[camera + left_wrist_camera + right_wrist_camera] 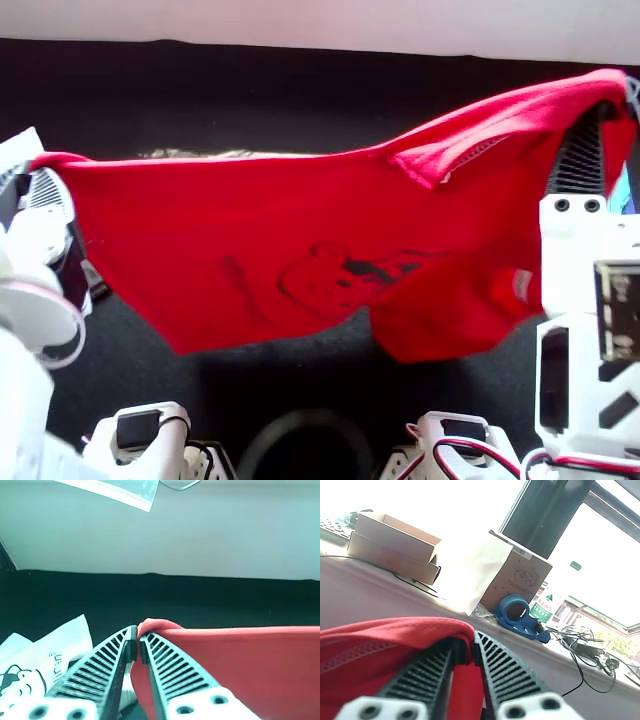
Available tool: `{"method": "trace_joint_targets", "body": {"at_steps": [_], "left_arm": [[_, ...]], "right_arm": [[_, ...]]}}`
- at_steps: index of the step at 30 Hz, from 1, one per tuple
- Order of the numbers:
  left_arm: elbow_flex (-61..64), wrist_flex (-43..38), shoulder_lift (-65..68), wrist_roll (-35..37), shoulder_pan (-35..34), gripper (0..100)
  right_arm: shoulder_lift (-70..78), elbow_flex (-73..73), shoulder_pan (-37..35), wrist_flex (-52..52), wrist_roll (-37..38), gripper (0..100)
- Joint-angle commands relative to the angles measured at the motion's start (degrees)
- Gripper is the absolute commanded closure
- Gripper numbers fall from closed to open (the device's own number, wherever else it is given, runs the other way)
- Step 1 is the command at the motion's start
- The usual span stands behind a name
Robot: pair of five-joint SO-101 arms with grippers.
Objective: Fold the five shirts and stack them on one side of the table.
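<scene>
Up in the air, spread across the middle of the high view: red shirt, dark print showing near its centre, lifted clear of the black bench below. Left hand clenched on one corner, over at the left edge of the high view. Right hand clamped on the other end, up in the top right. Looks like the spread-out step ahead of the first fold.

To do it well: hold both pinches firm. Level the two hands for a straight top edge instead of a slope up to the right. Pull the sag out of the bunched lower right. Then lower flat onto the bench, bottom hem down first, no wrinkles trapped underneath. Gentle tension only, enough to smooth, not enough to yank fabric out of a pinch.

Count, as seen: one red shirt, two hands. Also one white printed cloth at the lower left of the left wrist view, possibly another shirt, hard to say. Early in the job, by the look of it.
</scene>
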Motion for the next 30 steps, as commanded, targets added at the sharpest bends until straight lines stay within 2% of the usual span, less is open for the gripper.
{"method": "trace_joint_targets", "body": {"at_steps": [1, 14, 21, 26, 30], "left_arm": [[1.36, 0.26, -0.22, 0.09, -0.84, 99], [0.04, 0.26, -11.21, 0.09, -0.92, 99], [0.04, 0.26, -12.44, 0.0, -1.98, 99], [2.68, -0.18, -12.18, -0.09, -7.43, 99], [8.22, -1.41, -12.18, -0.09, -8.04, 99]], "right_arm": [[-0.04, -1.63, -0.4, -2.51, 0.0, 99.1], [-9.01, -3.3, -0.57, -2.07, 0.0, 99.1], [-9.36, -3.03, -0.66, 0.66, -0.09, 99.1], [-9.36, 3.47, -0.92, 0.04, -0.26, 99.1], [-9.8, 10.07, -3.56, -3.56, -0.09, 99.1]]}}
